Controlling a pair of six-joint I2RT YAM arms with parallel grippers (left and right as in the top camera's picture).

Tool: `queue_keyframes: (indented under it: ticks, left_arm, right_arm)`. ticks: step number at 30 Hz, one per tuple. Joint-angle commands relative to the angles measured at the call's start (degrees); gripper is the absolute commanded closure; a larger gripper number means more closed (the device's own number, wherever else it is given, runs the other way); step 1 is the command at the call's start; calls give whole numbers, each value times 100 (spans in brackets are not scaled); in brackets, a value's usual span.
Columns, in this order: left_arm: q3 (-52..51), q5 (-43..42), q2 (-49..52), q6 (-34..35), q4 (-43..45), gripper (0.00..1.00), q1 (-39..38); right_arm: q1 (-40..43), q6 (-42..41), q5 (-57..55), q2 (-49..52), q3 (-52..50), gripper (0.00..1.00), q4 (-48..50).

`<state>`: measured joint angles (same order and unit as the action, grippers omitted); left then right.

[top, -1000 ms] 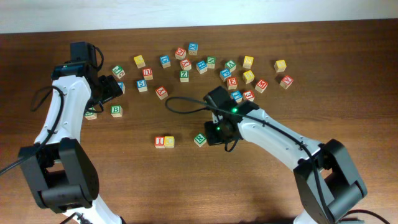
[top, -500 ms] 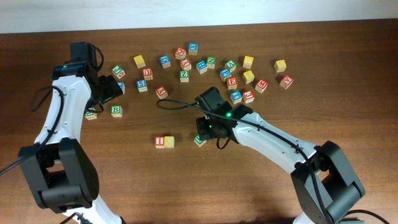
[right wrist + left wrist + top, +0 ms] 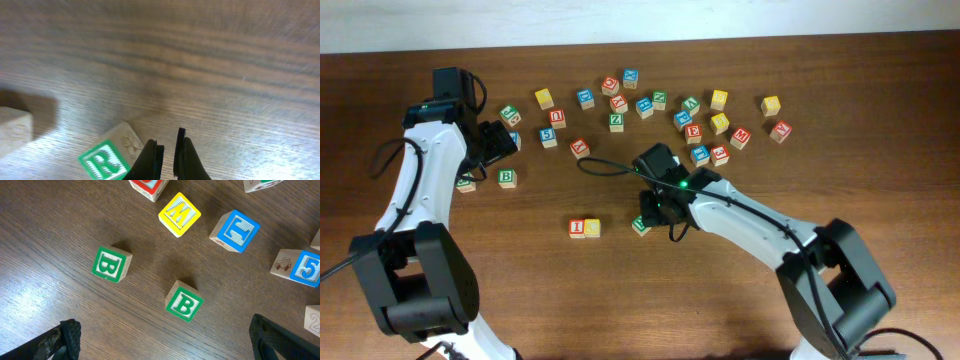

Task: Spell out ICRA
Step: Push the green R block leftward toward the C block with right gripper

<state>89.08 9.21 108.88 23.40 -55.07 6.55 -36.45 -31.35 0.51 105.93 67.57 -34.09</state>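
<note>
Near the desk's middle, the green R block [image 3: 106, 161], judged light, hard and best pinched across opposite flat faces, is seen just beside the shut, empty right claw [image 3: 167, 150]; the left claw [image 3: 172, 342] is spread wide.

green b block [image 3: 112, 264] and second b block [image 3: 184, 302] sit apart on the wooden table [image 3: 50, 210], yellow block [image 3: 179, 214] nearby.
</note>
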Motion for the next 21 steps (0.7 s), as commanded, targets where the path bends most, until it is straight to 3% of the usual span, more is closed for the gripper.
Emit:
queue_keyframes:
  ticks: [1,16,21]
  left_arm:
    - [-33,-20,13,-13,-7,1,11]
    - [-33,-20,13,-13,-7,1,11]
    - [-33,-20,13,-13,-7,1,11]
  right_arm:
    - [-35,-87,210,166,-31,96,-20]
    - [-35,-94,1082,170,-31,95,2]
    - [-35,-461,1443,170,-31,95,4]
